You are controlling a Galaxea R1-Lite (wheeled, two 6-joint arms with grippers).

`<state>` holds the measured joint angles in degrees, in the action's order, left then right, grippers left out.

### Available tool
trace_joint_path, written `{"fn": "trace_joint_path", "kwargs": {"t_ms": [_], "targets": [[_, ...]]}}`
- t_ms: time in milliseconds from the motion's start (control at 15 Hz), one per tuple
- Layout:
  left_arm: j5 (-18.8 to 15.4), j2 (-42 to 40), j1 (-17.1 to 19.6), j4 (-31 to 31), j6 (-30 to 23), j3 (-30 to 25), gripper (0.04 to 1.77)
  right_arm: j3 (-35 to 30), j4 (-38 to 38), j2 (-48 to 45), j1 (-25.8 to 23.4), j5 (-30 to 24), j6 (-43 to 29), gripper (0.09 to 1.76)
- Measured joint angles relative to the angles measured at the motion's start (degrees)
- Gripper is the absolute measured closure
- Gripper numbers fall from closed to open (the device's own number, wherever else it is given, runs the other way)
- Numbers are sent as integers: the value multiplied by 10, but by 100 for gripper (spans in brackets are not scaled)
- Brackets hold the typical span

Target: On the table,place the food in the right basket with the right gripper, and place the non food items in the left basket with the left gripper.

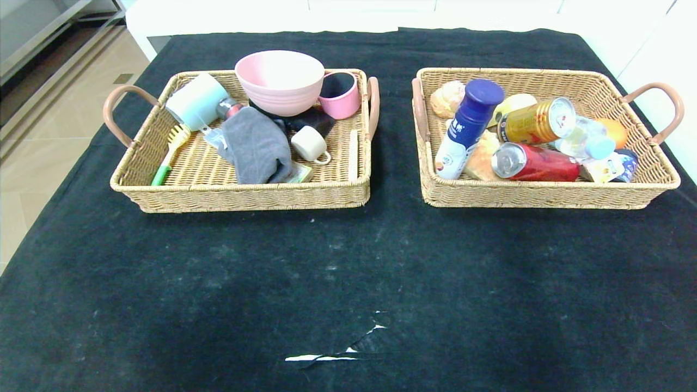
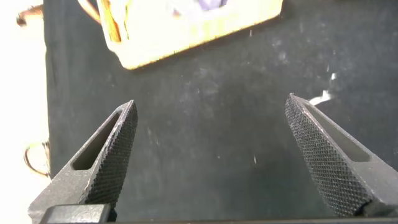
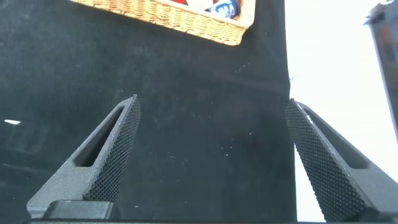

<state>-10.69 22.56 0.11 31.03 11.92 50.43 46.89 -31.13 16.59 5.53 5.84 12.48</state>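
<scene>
Fig.: both arms pulled back, out of head view. My L gripper (image 2: 211, 155) hangs over bare cloth, jaws wide, nothing held; L basket (image 2: 186, 43) lies ahead of its tips. R gripper (image 3: 211, 155) likewise wide and empty, R basket (image 3: 180, 18) ahead of it, table (image 1: 348, 261) edge close beside one finger. Towel (image 1: 256, 144) already sits in L basket w/ the bowl (image 1: 280, 79); cans (image 1: 536, 122), bottle (image 1: 585, 139), bun (image 1: 447, 98) in R basket. No loose item on the cloth btw. grippers and baskets, so sorting looks done. Risks, as I judge: R arm swinging outward past the edge; any further reach snagging the wicker rim or a handle and dragging a basket; cans piled high could roll.
</scene>
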Motion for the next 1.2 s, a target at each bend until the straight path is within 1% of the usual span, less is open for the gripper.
{"fn": "trace_joint_path", "kwargs": {"t_ms": [200, 267, 400, 533, 733, 933, 1067, 1200], "targets": [[-6, -15, 11, 8, 0, -7, 9, -2, 1, -6, -23, -17, 1, 15], [-7, -21, 13, 9, 0, -13, 9, -12, 0, -9, -29, -20, 1, 15], [-7, -36, 22, 8, 1, -34, 9, -40, 2, -22, -46, -27, 1, 15], [-8, -55, 27, 4, 0, -65, 9, -65, 4, -38, -57, -49, -1, 15], [-14, -90, 20, 3, -7, -105, 9, -99, 10, -58, -62, -56, -5, 15], [-15, -141, 4, 0, -17, -166, 9, -132, 28, -86, -60, -83, -15, 15], [-10, -185, 1, -27, -22, -224, 9, -163, 57, -109, -59, -86, -21, 15], [0, -207, -1, -114, -41, -279, 9, -208, 104, -134, -58, -86, -21, 15]]}}
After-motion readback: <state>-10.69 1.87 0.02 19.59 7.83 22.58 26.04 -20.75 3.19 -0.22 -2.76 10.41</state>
